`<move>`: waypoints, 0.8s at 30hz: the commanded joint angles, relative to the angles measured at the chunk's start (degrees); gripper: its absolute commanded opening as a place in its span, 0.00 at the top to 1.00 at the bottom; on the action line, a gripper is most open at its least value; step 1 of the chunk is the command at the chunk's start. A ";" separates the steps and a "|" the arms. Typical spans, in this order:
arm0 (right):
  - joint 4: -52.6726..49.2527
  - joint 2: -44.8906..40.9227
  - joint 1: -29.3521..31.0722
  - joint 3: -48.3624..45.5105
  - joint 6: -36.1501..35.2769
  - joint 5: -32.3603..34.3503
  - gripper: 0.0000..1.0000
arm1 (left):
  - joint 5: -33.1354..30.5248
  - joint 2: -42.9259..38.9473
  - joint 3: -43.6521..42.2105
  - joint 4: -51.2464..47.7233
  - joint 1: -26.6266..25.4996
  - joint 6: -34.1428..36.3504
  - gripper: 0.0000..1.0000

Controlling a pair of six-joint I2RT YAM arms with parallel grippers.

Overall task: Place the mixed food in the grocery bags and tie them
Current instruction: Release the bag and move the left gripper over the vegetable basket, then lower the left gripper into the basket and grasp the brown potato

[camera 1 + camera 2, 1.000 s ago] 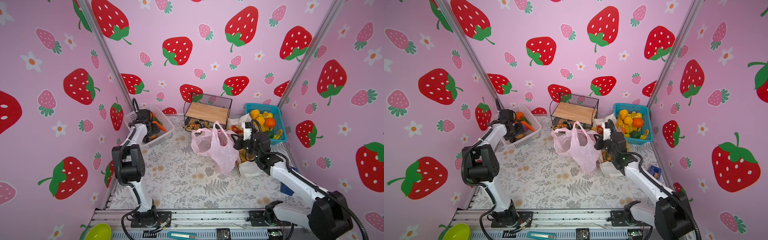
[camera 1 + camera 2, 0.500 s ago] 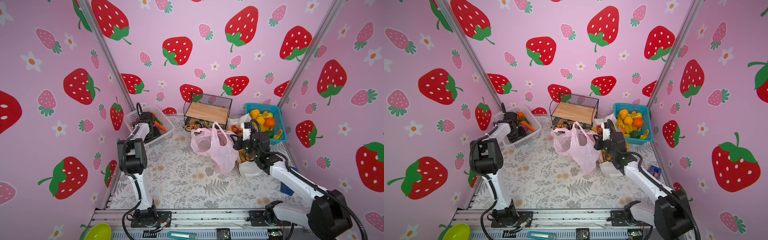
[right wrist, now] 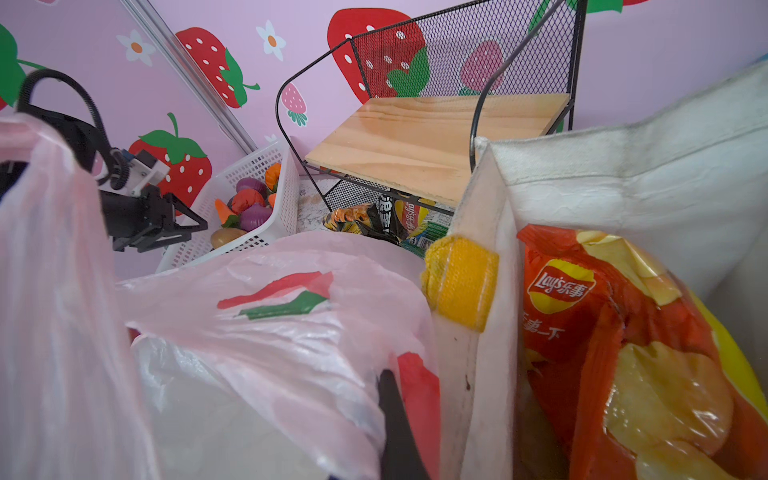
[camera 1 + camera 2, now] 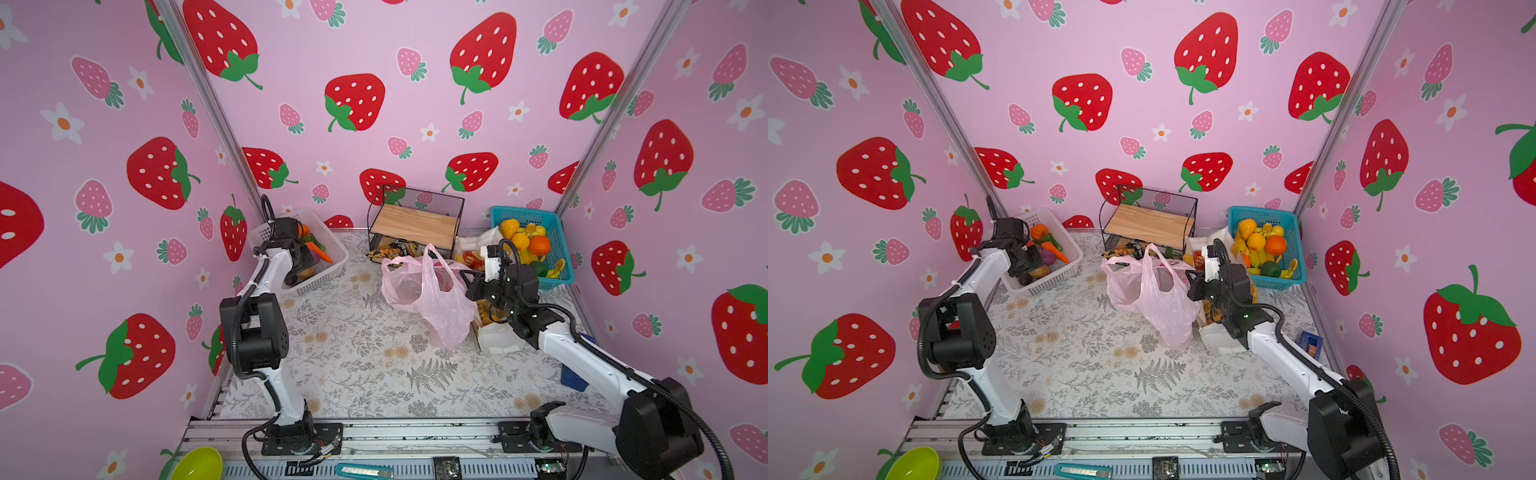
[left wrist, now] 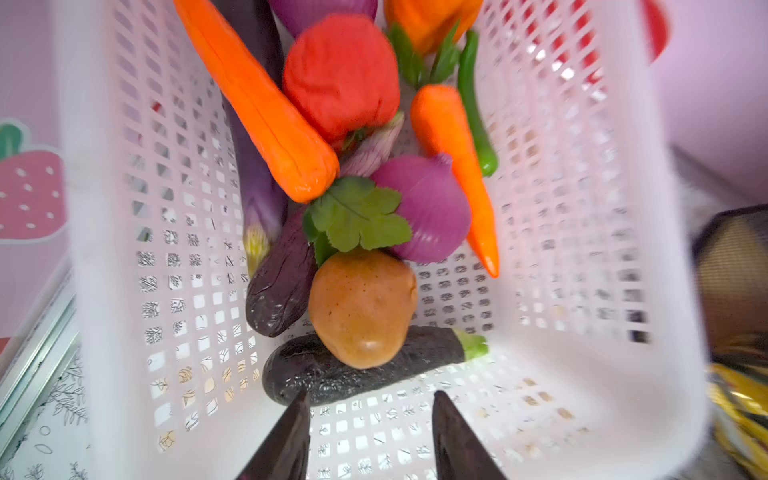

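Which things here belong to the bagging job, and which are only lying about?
For the job: pink bag, canvas tote, toy vegetables, snack packet.
Lying about: fruit basket, wire shelf, green bowl.

We see only one finger (image 3: 397, 428) of the right gripper (image 3: 385, 376); the pink bag (image 3: 270, 332) hides the rest. The left wrist view's edge cuts off the left gripper (image 5: 370, 397) behind its fingertips.

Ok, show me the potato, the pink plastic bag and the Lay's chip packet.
potato (image 5: 363, 309): left wrist view, middle of its brown skin.
pink plastic bag (image 4: 446, 307): in a top view, on its sagging side wall.
Lay's chip packet (image 3: 559, 286): right wrist view, on the printed logo.
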 commanded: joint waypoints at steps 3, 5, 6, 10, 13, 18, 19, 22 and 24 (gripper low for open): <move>0.90 0.59 -0.08 0.57 -0.29 -0.72 1.00 | 1.28 -8.00 -6.88 5.57 0.12 -2.70 0.52; 0.93 0.54 -0.08 0.49 -0.22 -0.84 1.00 | -0.75 -7.98 -7.70 5.74 0.16 -2.08 0.43; 1.14 0.57 -0.02 0.40 -0.14 -0.92 1.00 | -1.79 -7.02 -6.85 4.60 0.24 -1.52 0.37; 1.54 0.84 -0.08 0.13 0.06 -1.33 1.00 | -2.76 0.07 -1.13 0.87 0.49 0.55 0.26; 1.39 0.46 -0.08 0.04 -0.16 -1.16 1.00 | -2.12 5.62 3.25 -1.55 0.76 1.71 0.23; 1.10 -0.14 -0.08 -0.13 -0.65 -0.36 1.00 | -1.77 11.72 6.65 -2.50 0.80 2.26 0.23; 1.09 -0.02 -0.08 -0.13 -0.65 -0.44 1.00 | -1.35 12.74 7.21 -2.62 0.81 2.29 0.24; 1.10 0.43 -0.08 0.04 -0.56 -0.81 1.00 | -1.11 14.76 8.20 -2.89 0.78 2.36 0.34; 1.02 0.49 -0.08 0.09 -0.56 -0.91 1.00 | -1.23 15.22 8.14 -2.70 0.80 2.44 0.43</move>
